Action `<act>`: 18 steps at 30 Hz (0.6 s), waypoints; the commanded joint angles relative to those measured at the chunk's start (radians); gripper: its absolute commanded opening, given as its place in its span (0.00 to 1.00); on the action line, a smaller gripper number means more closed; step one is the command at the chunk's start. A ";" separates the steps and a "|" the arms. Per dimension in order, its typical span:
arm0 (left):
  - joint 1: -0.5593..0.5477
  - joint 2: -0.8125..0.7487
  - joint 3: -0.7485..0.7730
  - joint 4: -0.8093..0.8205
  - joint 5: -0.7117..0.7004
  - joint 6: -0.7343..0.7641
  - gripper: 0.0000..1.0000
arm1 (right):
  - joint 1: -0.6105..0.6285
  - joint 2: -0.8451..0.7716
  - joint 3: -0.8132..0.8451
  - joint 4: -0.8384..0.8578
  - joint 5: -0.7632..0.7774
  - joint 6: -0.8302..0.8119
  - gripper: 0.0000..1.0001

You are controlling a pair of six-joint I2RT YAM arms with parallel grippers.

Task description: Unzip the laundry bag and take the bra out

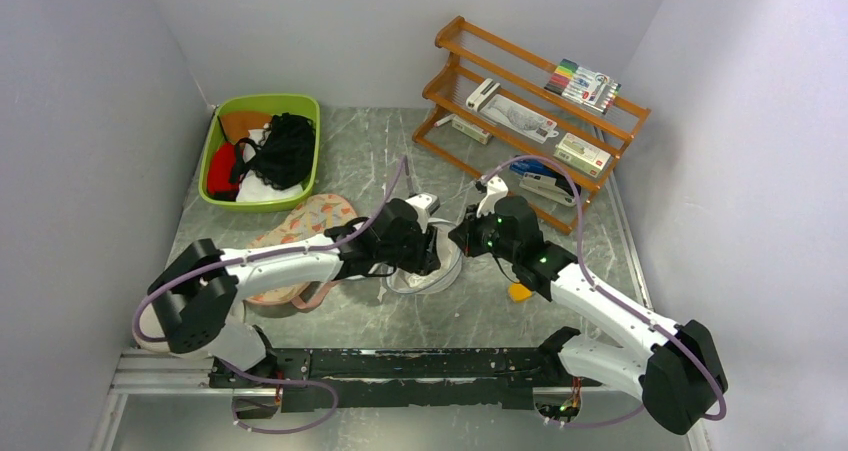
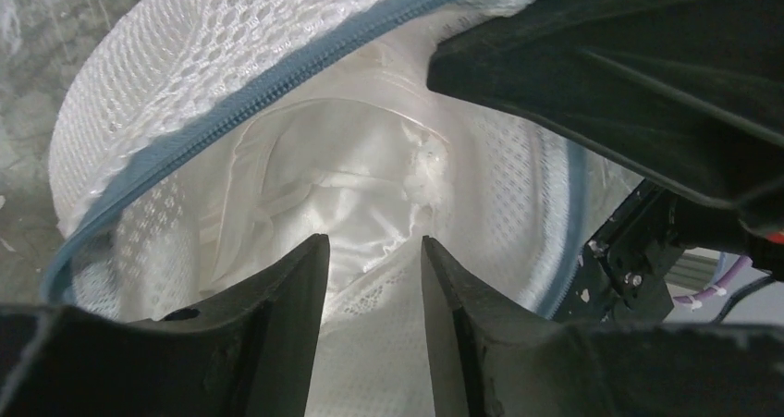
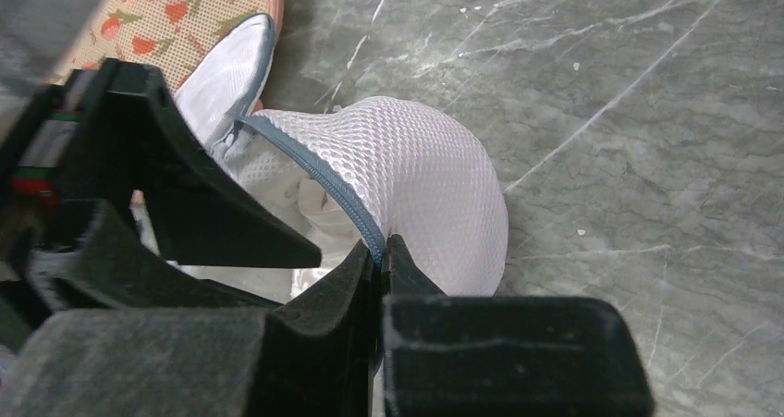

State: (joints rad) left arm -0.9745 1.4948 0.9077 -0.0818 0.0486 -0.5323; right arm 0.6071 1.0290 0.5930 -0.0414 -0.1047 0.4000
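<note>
The laundry bag (image 1: 428, 279) is a white mesh pod at the table's middle, lying open along its blue-grey zipper rim (image 2: 277, 84). My left gripper (image 1: 428, 247) reaches into the opening, and its jaws (image 2: 370, 239) are about half open, holding nothing. My right gripper (image 1: 463, 238) is shut on the zipper rim (image 3: 319, 177) at the pod's edge (image 3: 425, 177). Inside the pod I see only white fabric (image 2: 361, 177). A black soft garment (image 1: 285, 146), the bra by its look, lies in the green basket.
The green basket (image 1: 262, 101) at the back left also holds white, red and orange cloths. A floral pad (image 1: 305, 226) lies left of the pod. A wooden rack (image 1: 530, 111) with boxes and markers stands at the back right. A small orange thing (image 1: 518, 292) lies under the right arm.
</note>
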 commanded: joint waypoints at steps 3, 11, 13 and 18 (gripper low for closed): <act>-0.004 0.078 0.001 0.152 0.032 -0.025 0.56 | -0.007 -0.005 -0.028 0.041 -0.003 0.000 0.00; -0.009 0.179 0.000 0.178 0.020 -0.010 0.65 | -0.007 -0.008 -0.058 0.055 -0.014 0.011 0.00; -0.012 0.206 -0.001 0.180 0.015 -0.005 0.65 | -0.007 -0.003 -0.063 0.057 -0.017 0.012 0.00; -0.014 0.270 0.001 0.183 0.012 -0.009 0.58 | -0.007 -0.003 -0.086 0.057 -0.017 0.013 0.00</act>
State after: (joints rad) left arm -0.9806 1.7279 0.9066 0.0669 0.0673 -0.5503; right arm 0.6056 1.0294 0.5285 -0.0078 -0.1196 0.4080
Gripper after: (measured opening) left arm 0.637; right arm 0.011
